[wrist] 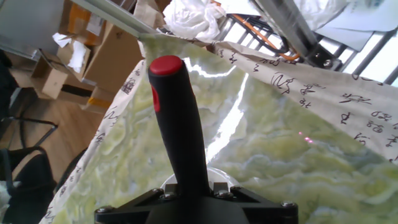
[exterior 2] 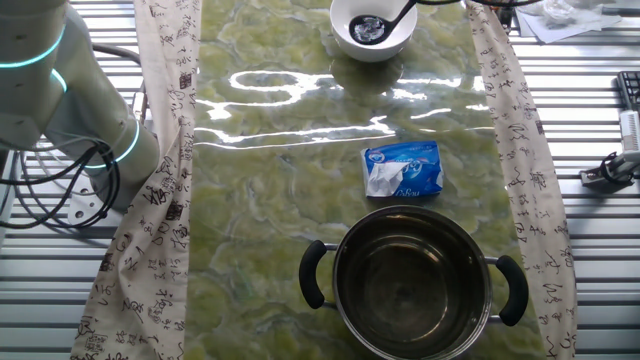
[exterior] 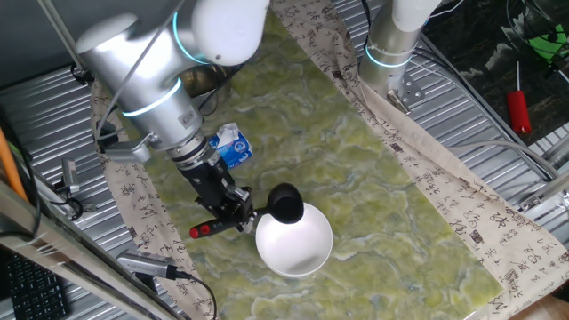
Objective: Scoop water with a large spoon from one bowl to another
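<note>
Clamping the large spoon (exterior: 267, 212) mid-handle, the hand (exterior: 238, 210) holds its scoop over the white bowl (exterior: 294, 242), handle near-horizontal, pot (exterior 2: 412, 282) well apart.

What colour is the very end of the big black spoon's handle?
Red. The long black ladle has a red tip, clearest in the hand view.

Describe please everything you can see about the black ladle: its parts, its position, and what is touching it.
The large spoon is black, seemingly plastic, with a deep round scoop and a long handle ending in a red tip. The gripper is shut on the handle, leaving the red end sticking out behind the fingers. The scoop is at the white bowl, over its rim and inside it in the other fixed view. Whether it touches the bowl cannot be told.
</note>
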